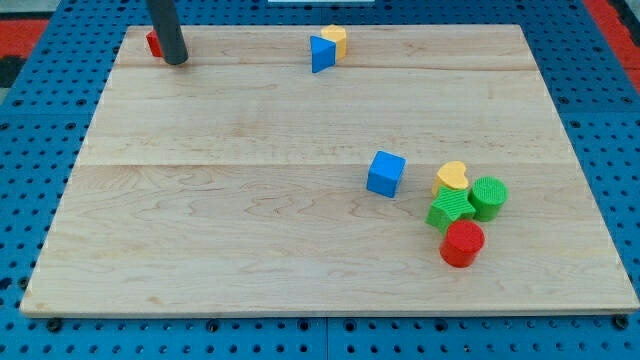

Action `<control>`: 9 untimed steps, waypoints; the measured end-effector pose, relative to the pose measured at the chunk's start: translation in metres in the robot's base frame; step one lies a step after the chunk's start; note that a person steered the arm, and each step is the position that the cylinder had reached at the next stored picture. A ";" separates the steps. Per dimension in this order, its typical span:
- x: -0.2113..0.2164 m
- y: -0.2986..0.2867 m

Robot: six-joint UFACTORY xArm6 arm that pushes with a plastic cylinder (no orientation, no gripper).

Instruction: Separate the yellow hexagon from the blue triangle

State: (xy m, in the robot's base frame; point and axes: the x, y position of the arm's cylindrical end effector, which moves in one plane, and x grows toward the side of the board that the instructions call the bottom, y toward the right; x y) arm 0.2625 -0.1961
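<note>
The yellow hexagon sits near the view's top edge of the wooden board, touching the blue triangle, which lies just to its lower left. My tip is at the top left of the board, far to the left of both blocks. A small red block is right beside the tip on its left, partly hidden by the rod.
A blue cube lies right of centre. At the lower right a cluster holds a yellow heart, a green star-like block, a green cylinder and a red cylinder. The board sits on a blue pegboard.
</note>
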 end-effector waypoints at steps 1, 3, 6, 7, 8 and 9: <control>0.006 0.009; 0.089 0.181; -0.065 0.208; -0.021 0.082; 0.040 0.078; 0.035 0.076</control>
State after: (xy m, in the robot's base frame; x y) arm 0.2972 -0.1198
